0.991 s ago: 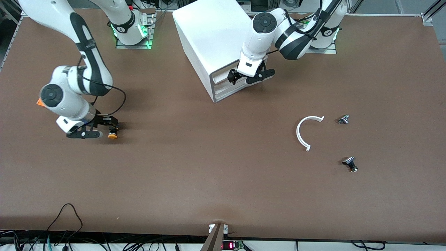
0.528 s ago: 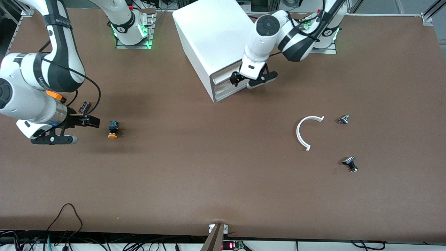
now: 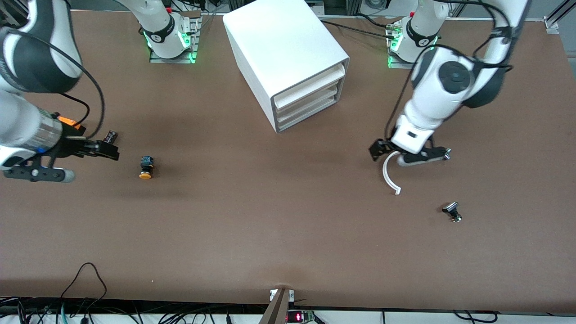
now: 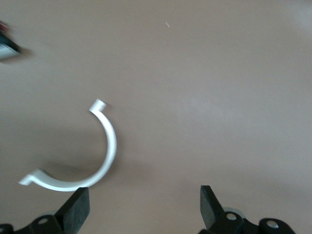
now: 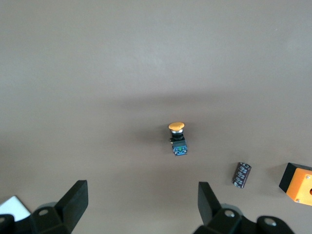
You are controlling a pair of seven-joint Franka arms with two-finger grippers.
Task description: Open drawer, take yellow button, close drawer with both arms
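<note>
- Front view: the drawer (image 3: 310, 87), the top one of three in the white cabinet (image 3: 283, 45), looked pushed in; the button (image 3: 145, 167) lay out on the brown table (image 3: 270, 234), toward the right arm's end and well apart from the cabinet; so it looked like all the steps were done and both arms only had to pull away; the button lay on its side, its long way running near to far, orange cap toward the front camera; the right gripper (image 3: 85, 159) was up over the table near the button, fingers apart, holding nothing; a small dark cylinder (image 3: 110, 136) lay near it; the left gripper (image 3: 407, 155) was over a white curved piece (image 3: 387, 175), fingers apart and holding nothing; a small black and metal part (image 3: 452, 211) lay nearer the camera.
- Left wrist view: the left gripper (image 4: 144, 207) had its jaws wide, with only table between them; the white curved piece (image 4: 97, 161) lay flat just by one finger; the button was not in this view.
- Right wrist view: the right gripper (image 5: 141, 204) had its jaws wide and bare; the button (image 5: 178, 138) lay alone on the table, cap pointing away from the gripper; the dark cylinder (image 5: 242, 174) and an orange block (image 5: 298, 183) lay beside it.
</note>
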